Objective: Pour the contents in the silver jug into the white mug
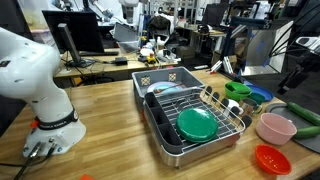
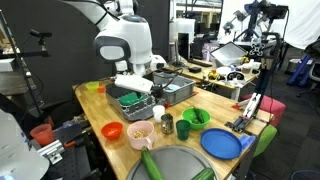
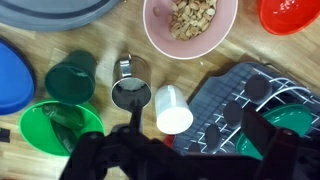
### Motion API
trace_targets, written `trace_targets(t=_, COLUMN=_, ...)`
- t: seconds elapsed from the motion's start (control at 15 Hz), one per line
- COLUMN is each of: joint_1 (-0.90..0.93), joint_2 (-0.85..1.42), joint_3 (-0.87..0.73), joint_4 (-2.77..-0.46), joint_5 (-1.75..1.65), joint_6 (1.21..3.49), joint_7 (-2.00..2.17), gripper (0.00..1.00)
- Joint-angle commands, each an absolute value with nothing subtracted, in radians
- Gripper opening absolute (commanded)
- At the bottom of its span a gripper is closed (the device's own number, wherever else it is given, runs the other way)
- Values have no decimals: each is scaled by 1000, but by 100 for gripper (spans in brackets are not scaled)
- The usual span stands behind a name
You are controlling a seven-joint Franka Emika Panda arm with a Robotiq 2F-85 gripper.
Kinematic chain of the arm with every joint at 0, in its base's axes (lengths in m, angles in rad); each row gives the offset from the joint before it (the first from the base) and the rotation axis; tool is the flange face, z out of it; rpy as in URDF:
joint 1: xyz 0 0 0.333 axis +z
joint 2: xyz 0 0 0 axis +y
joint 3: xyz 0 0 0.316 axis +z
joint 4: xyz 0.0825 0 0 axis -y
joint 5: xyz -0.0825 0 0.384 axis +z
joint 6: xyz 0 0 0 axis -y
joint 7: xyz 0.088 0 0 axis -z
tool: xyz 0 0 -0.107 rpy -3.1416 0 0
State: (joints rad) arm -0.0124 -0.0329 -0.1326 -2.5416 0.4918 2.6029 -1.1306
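Silver jug (image 3: 130,86): shiny metal, cylindrical, dark inside, standing on the wood-grain table (image 3: 120,45). White mug (image 3: 172,108): smooth, glossy, round mouth, just beside the jug on the rack side; couldn't tell whether they touched. In an exterior view the mug (image 2: 157,113) and jug (image 2: 166,125) sat off the near corner of the dish rack (image 2: 140,100).

Around them: a dark green plastic cup (image 3: 72,75), a translucent green bowl (image 3: 60,128), the edge of a blue plate (image 3: 10,75), a pink bowl (image 3: 190,25) of tan, chunky food, and a red bowl (image 3: 290,12). The dish rack (image 3: 255,100) was wire grid over a dark ribbed tray, with a round green plate (image 1: 196,123) in it.

Arm (image 2: 125,40): white, glossy, rounded links, base (image 1: 45,125) bolted to the table at the rack's end. It reached up and over, wrist pointed down above the jug and mug. Gripper (image 3: 183,145): black fingers (image 3: 100,155), jaws wide apart, nothing between them, clear of both jug and mug.
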Motion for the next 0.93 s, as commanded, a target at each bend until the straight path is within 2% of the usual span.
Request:
trace_targets(t=0.0, joint_1=-30, joint_2=-11, joint_3=-113, joint_4=-2571, joint_5=438, joint_6=2665, joint_7=-1092, gripper=100)
trace_targets(t=0.27, joint_1=-13, joint_2=54, joint_3=-122, joint_4=-2582, joint_5=660, joint_6=2706, joint_7=-1303, gripper=100)
trace_targets(t=0.67, joint_1=-67, joint_2=119, joint_3=-123, joint_4=-2508, joint_5=1201, joint_6=2706, joint_7=-1774, gripper=100)
trace_targets(t=0.87, joint_1=-80, joint_2=183, joint_3=-130, joint_4=-2474, joint_5=1275, joint_6=2673, joint_7=-1926, gripper=100)
